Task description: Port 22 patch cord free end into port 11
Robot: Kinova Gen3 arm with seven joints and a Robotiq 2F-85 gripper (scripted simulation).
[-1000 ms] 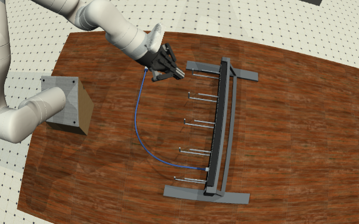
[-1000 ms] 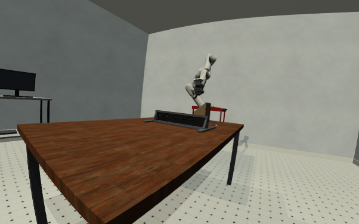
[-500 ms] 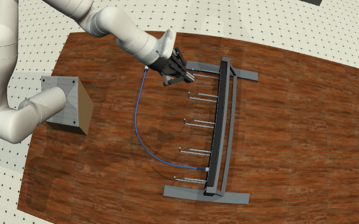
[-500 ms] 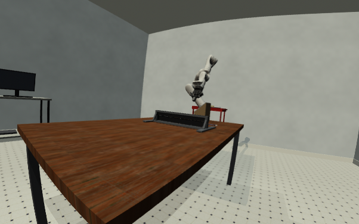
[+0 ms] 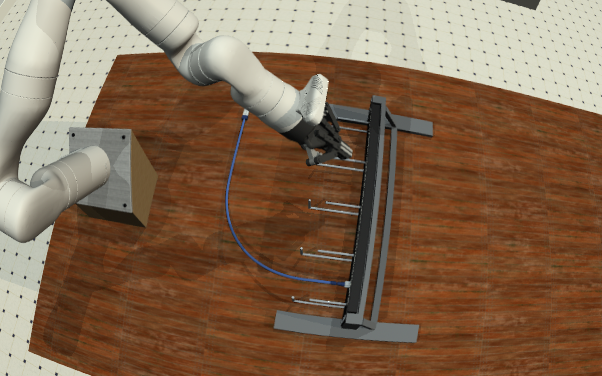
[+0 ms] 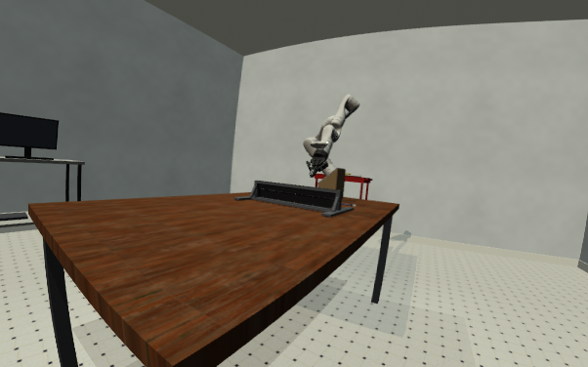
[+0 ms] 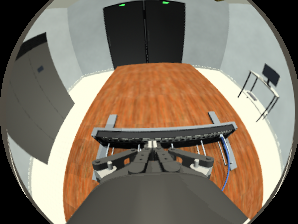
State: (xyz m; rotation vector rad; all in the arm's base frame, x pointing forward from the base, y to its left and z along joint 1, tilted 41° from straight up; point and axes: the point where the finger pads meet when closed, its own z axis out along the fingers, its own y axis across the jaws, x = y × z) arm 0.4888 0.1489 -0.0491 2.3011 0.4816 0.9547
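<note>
The rack (image 5: 368, 200) (image 6: 295, 191) (image 7: 190, 133) stands on the table, its ports facing the arm's base. The blue patch cord (image 5: 227, 195) (image 7: 229, 165) has one end plugged in near the rack's high-numbered end. It curves back in a wide arc. Its free plug (image 5: 245, 114) lies on the table beside the forearm, well behind the gripper; it is not visible in the wrist view. My gripper (image 5: 348, 151) (image 6: 312, 175) (image 7: 152, 145) is shut and empty. It is above the cable bars, on the port side of the rack. The port numbers are too small to read.
Thin metal cable bars (image 5: 334, 210) stick out from the rack's port side. Flat grey feet (image 5: 294, 320) (image 5: 417, 126) extend at both rack ends. The arm's pedestal (image 5: 112, 175) stands at the table's base side. The table edge (image 5: 117, 55) runs beyond the free plug.
</note>
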